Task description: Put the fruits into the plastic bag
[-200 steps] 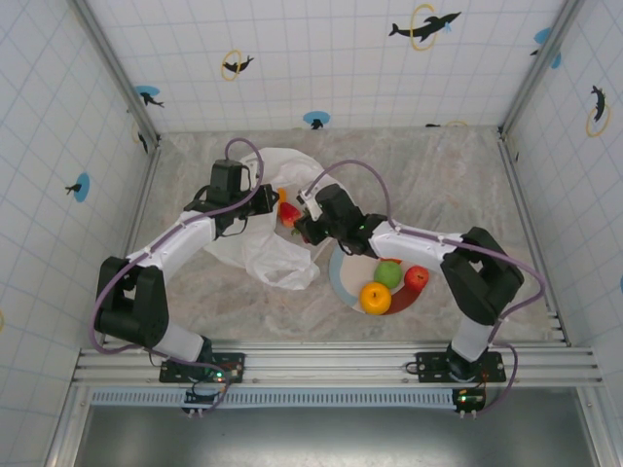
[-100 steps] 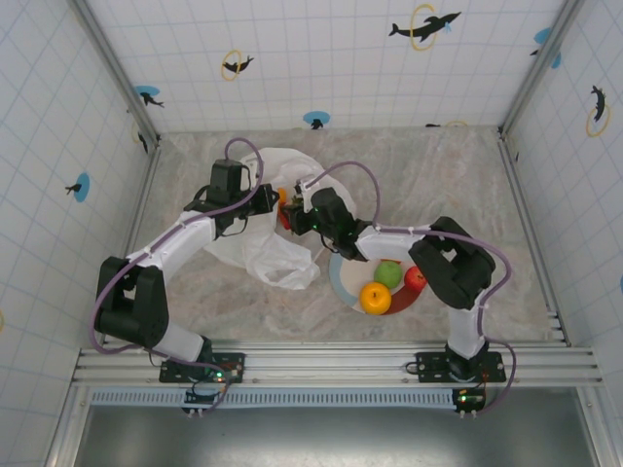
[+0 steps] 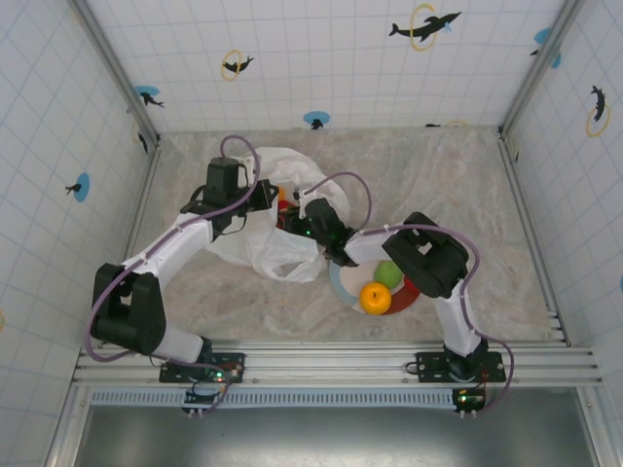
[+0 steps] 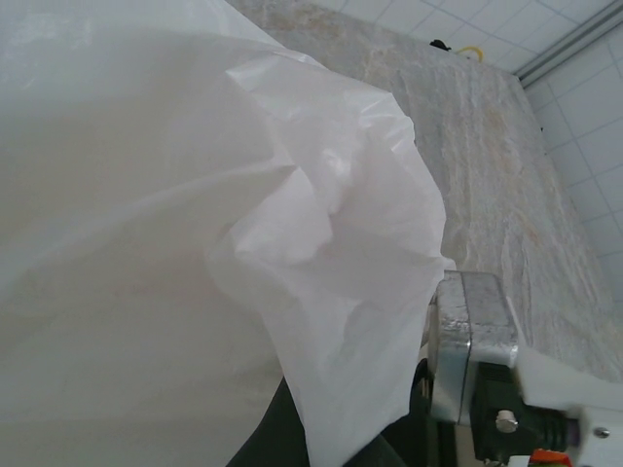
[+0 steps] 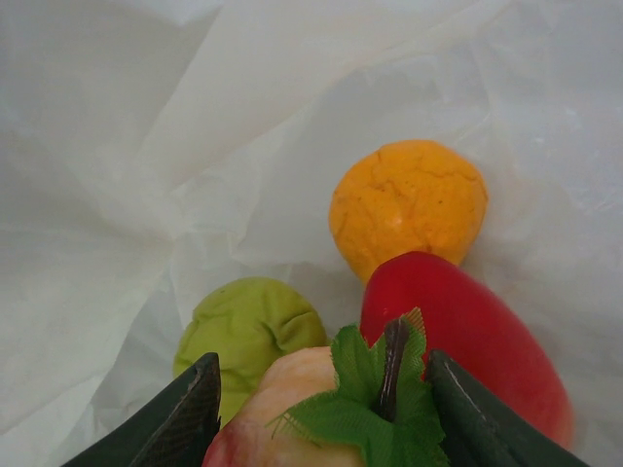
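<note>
Nearest the arm bases, the plate (image 3: 337,282) holds an orange (image 3: 375,297) and a green apple (image 3: 390,273). The right arm's elbow crosses the plate's far edge, so I cannot tell whether another fruit sits under it. Just beyond and to the left lies the plastic bag (image 3: 277,255), crumpled on the table (image 3: 487,195). The right gripper (image 5: 321,362) reaches inside the bag's mouth, its two fingers clamped on either side of a peach (image 5: 277,413) with a green leafy cap. Below and ahead of it, on the bag's floor, a pear (image 5: 251,329), a red fruit (image 5: 467,341) and a second orange (image 5: 409,204) lie bunched close together. Farther along, the left gripper (image 3: 261,201) is closed on the bag's upper rim, holding the film up so the opening stands; its wrist view shows gathered film right at the fingers.

The step in hand looks like releasing the peach. It hangs low over the pile, so the fingers should part here. Pushing deeper would shove the fruits or drag the thin film. They should open just wide enough for the cap to clear, then back out along the line of entry, staying under the raised rim to avoid a snag. The left gripper should hold its pinch and height until the right one is out; any slack would drape film over the fingers.
</note>
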